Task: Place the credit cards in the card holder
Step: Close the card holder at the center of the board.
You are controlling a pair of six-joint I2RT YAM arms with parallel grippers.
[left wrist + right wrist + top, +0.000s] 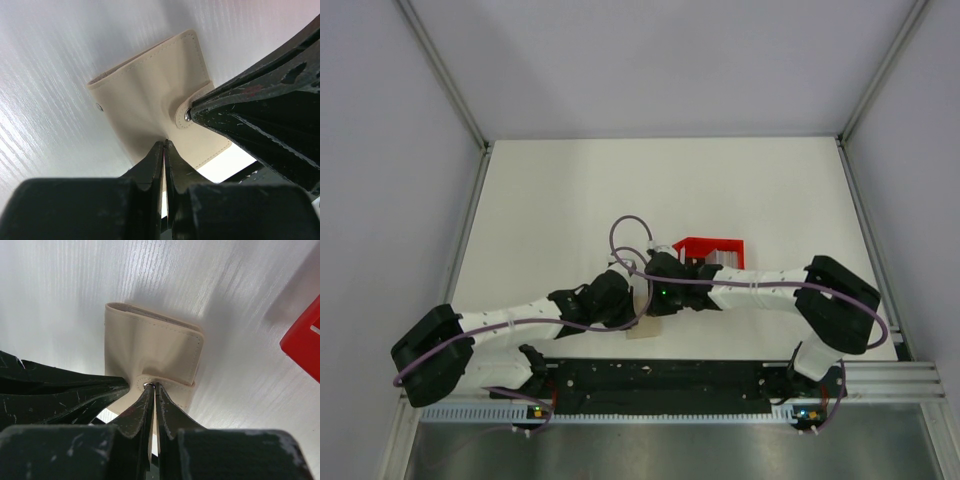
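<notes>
Card holder (150, 95) pinched by left pincer (164, 146), right pincer (152, 389).

Left hand (165, 143), right hand (152, 386) close together, jaws seemingly pinched.

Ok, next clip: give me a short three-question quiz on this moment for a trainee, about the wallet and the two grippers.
1. True or false: the card holder is untouched by either gripper.
2. What is the right gripper pinching? A) the card holder's snap tab B) a credit card C) nothing, its jaws hang open
3. Fill in: the left gripper is ___ on the card holder's edge.
Key: 1 false; 2 A; 3 shut.
</notes>
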